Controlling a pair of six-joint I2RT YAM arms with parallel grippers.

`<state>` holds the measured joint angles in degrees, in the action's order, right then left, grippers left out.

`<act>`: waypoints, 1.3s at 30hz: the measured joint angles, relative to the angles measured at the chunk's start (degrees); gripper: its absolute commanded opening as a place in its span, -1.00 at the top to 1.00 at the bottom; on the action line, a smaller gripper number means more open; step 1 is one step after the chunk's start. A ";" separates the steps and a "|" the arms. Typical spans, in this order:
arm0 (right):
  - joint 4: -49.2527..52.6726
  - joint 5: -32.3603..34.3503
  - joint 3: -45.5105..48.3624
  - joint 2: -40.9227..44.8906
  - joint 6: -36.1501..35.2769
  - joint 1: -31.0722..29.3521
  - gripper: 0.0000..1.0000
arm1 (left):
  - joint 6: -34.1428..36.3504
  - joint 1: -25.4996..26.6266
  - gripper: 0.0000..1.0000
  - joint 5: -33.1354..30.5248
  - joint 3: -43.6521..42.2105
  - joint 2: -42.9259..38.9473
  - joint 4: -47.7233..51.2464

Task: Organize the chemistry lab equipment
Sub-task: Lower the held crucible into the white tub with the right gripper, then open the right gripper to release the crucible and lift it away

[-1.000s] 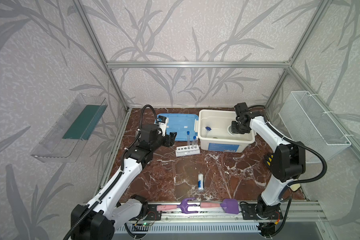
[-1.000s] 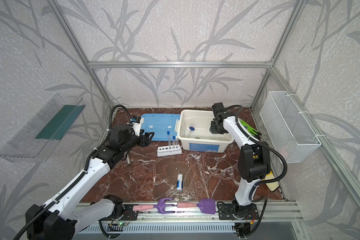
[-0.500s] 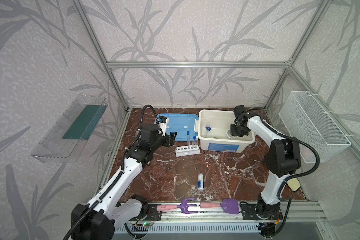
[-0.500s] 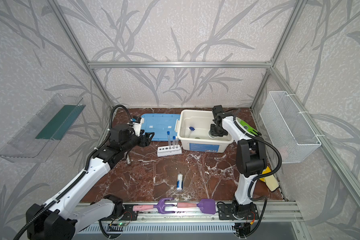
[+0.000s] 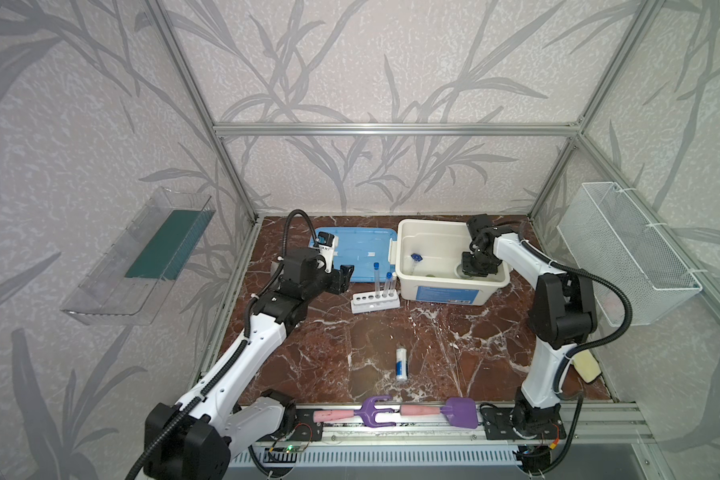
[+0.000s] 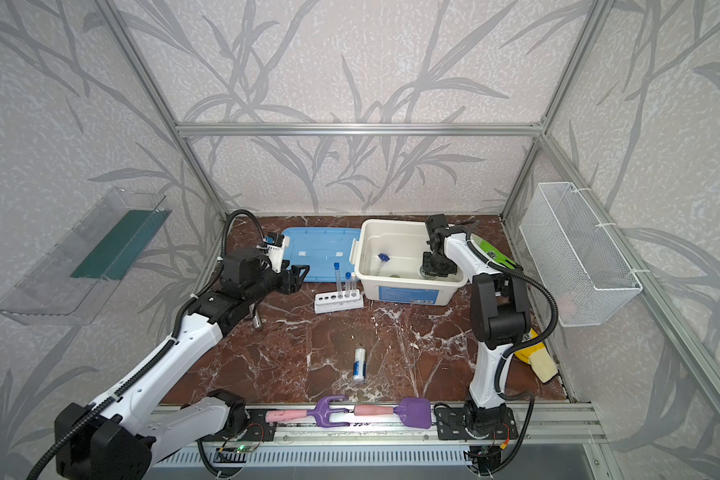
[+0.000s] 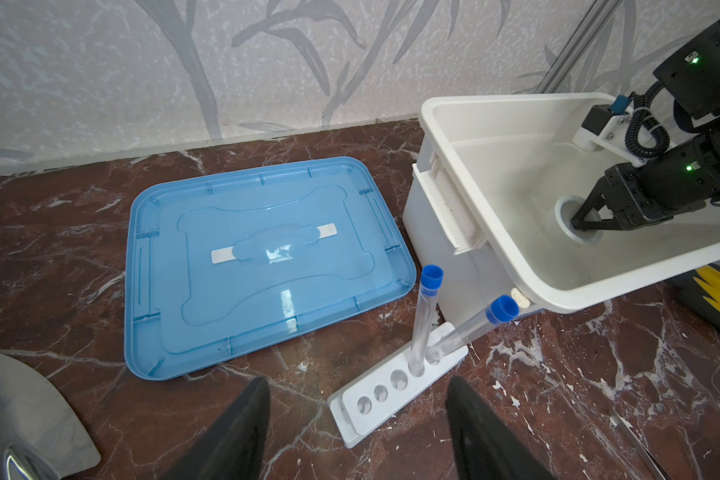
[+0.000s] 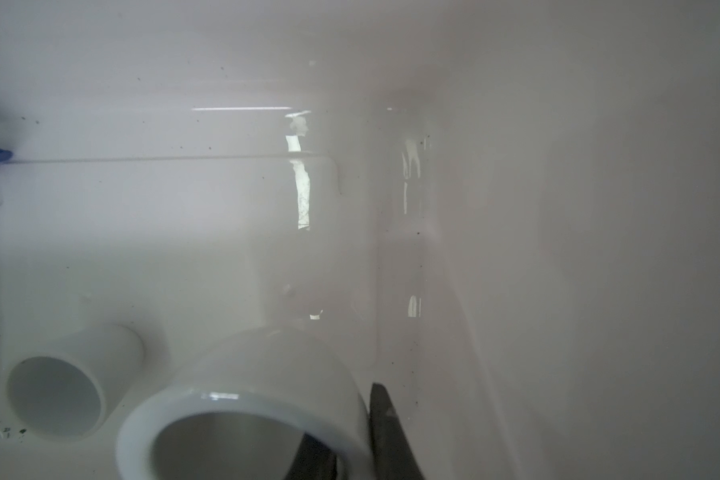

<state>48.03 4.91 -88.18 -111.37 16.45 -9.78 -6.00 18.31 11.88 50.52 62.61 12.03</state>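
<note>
Clamps jaws on rim of white bowl (image 8: 242, 390) with right gripper (image 7: 580, 222), sinks lower inside bin (image 7: 516, 101), beside small white cup (image 8: 55, 395) (release likely next). Holds left gripper (image 7: 356, 380) spread, empty, just outside bin by rack (image 7: 375, 419).

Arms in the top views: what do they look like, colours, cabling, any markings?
Both the left arm and right arm have glossy white links with bulky black joint housings. A black ribbed cable loops outside each. The fingers are black, tapered wedges. Small green lights glow on the right wrist.
</note>
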 measured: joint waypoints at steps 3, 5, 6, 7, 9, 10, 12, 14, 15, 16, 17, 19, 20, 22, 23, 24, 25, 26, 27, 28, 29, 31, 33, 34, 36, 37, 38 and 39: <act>-0.02 -0.02 0.00 -0.79 -0.09 0.28 0.77 | 0.00 0.00 -0.36 -0.04 0.00 0.09 0.02; -0.07 -0.04 0.04 -1.16 -0.17 0.44 0.77 | 0.00 0.00 -0.36 -0.11 0.00 0.09 0.00; -0.15 -0.09 0.13 -1.25 -0.20 0.50 0.77 | 0.00 0.00 -0.36 -0.20 0.00 0.09 0.00; -0.26 -0.22 0.28 -1.36 -0.22 0.52 0.77 | 0.00 0.00 -0.36 -0.22 0.00 0.11 0.00; -0.33 -0.46 0.42 -1.64 -0.22 0.61 0.78 | 0.00 0.00 -0.36 -0.24 0.00 0.15 0.00; -0.50 -0.48 0.61 -1.88 -0.22 0.61 0.77 | 0.00 0.00 -0.36 -0.24 0.00 0.20 0.00; -1.03 -0.70 1.09 -2.36 -0.22 0.63 0.77 | 0.00 0.00 -0.36 -0.24 0.00 0.24 0.00; -1.29 -0.96 1.46 -3.15 -0.22 0.63 0.77 | 0.00 0.00 -0.36 -0.24 0.00 0.28 0.00; -1.44 -1.03 1.60 -3.52 -0.22 0.63 0.77 | 0.00 0.00 -0.36 -0.24 0.00 0.31 0.00; -1.51 -1.14 1.73 -3.91 -0.22 0.63 0.77 | 0.00 0.00 -0.36 -0.24 0.00 0.35 0.00; -1.53 -1.16 1.84 -4.24 -0.22 0.63 0.77 | 0.00 0.00 -0.36 -0.24 0.00 0.39 0.00; -1.55 -1.36 2.01 -4.70 -0.22 0.63 0.77 | 0.00 0.00 -0.36 -0.24 0.00 0.50 0.02; -1.55 -1.42 2.05 -4.79 -0.22 0.63 0.77 | 0.00 0.00 -0.36 -0.24 0.00 0.52 0.04; -1.57 -1.55 2.05 -4.85 -0.22 0.63 0.75 | 0.00 0.00 -0.36 -0.24 0.00 0.52 0.07; -1.62 -1.57 2.05 -4.85 -0.22 0.63 0.74 | 0.00 0.00 -0.36 -0.24 0.00 0.52 0.07; -1.64 -1.57 2.05 -4.85 -0.22 0.63 0.72 | 0.00 0.00 -0.36 -0.24 0.00 0.52 0.09; -1.70 -1.57 2.05 -4.85 -0.22 0.63 0.70 | 0.00 0.00 -0.36 -0.24 0.00 0.52 0.13; -1.75 -1.60 2.05 -4.85 -0.20 0.63 0.67 | 0.00 0.00 -0.36 -0.24 0.00 0.52 0.15; -1.77 -1.60 2.05 -4.87 -0.24 0.63 0.64 | 0.00 0.00 -0.36 -0.24 0.00 0.52 0.20; -1.77 -1.62 2.05 -4.87 -0.20 0.63 0.60 | 0.02 0.00 -0.36 -0.24 0.00 0.52 0.24; -1.81 -1.75 2.05 -4.87 -0.24 0.63 0.57 | 0.02 0.00 -0.36 -0.24 0.00 0.52 0.28; -1.84 -1.88 2.05 -4.87 -0.26 0.66 0.48 | 0.02 0.00 -0.36 -0.26 0.00 0.52 0.37; -1.84 -1.95 2.05 -4.87 -0.37 0.68 0.43 | 0.02 0.00 -0.36 -0.24 0.00 0.52 0.39; -1.84 -1.97 2.05 -4.87 -0.42 0.68 0.40 | 0.02 0.00 -0.36 -0.26 0.00 0.52 0.39; -1.81 -1.99 2.05 -4.87 -0.46 0.70 0.35 | 0.02 0.00 -0.36 -0.24 0.00 0.52 0.39; -1.79 -1.99 2.05 -4.87 -0.48 0.70 0.31 | 0.02 0.00 -0.36 -0.26 0.00 0.52 0.42; -1.75 -2.01 2.03 -4.87 -0.48 0.68 0.27 | 0.02 0.00 -0.36 -0.26 0.00 0.50 0.42; -1.70 -2.01 1.99 -4.87 -0.55 0.70 0.22 | 0.04 0.00 -0.36 -0.26 0.00 0.50 0.42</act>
<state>46.33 2.90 -86.19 -116.25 15.90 -9.08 -5.96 18.31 11.62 50.52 63.11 12.45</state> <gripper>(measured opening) 0.352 0.679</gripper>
